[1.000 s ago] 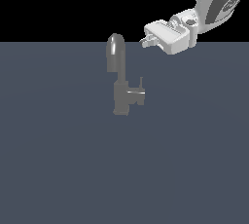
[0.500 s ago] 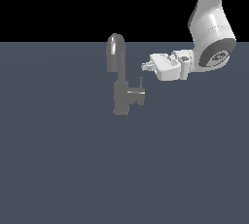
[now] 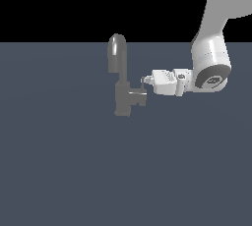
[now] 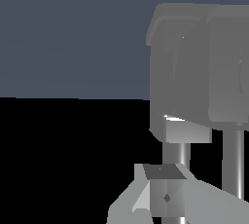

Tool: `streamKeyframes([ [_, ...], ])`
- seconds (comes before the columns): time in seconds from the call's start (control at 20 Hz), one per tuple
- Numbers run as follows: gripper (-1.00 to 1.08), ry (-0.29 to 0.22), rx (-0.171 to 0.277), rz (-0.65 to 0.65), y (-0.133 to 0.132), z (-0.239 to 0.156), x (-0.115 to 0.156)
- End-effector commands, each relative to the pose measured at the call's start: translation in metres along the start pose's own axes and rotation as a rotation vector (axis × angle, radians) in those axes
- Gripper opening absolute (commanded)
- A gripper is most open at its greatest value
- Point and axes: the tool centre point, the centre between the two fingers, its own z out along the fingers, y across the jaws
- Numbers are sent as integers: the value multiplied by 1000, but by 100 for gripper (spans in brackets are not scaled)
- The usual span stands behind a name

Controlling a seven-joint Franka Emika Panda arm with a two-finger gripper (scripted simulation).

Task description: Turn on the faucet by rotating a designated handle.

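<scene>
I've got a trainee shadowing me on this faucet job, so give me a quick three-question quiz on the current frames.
1. True or false: the gripper is at the handle of the faucet, on the exterior view's right of its body.
2. Multiple choice: the spout column stands (A) upright with a rounded top, (B) lying flat, (C) snapped off.
3. Fill in: the arm reaches toward the faucet from the exterior view's ____.

Key: 1 true; 2 A; 3 right.
</scene>
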Motion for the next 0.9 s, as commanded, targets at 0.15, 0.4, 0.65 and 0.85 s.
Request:
streamKeyframes([
  [0.15,-100,-13,15,14,-1,2,5],
  [0.4,-100,-12,13,11,-1,2,5],
  [0.65,-100,-12,13,11,9,2,2],
  [0.85,-100,-12,13,11,18,2,0],
])
